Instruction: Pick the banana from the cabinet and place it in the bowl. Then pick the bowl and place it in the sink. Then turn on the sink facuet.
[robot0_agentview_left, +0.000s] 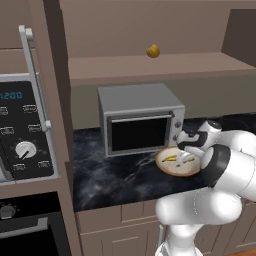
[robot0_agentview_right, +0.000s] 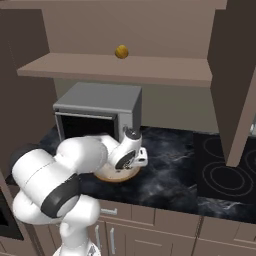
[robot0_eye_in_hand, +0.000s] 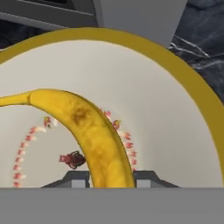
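Your banana (robot0_eye_in_hand: 89, 131) lies curved across the cream inside of the bowl (robot0_agentview_left: 165, 167), its lower end running between the two dark fingertips (robot0_eye_in_hand: 78, 178) of the hand (robot0_eye_in_hand: 111, 179); whether they pinch it or stand just clear, you cannot tell. The bowl sits on the dark marble tabletop (robot0_agentview_left: 115, 175) just in front of the grey microwave (robot0_agentview_left: 140, 117). Above, on the cabinet (robot0_agentview_right: 150, 72) shelf, a round yellow-brown fruit (robot0_agentview_left: 153, 51) rests.

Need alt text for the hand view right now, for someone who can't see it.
A yellow banana lies curved across the cream inside of the bowl, its near end between the gripper fingertips. Beyond the rim are the microwave and dark marbled counter.
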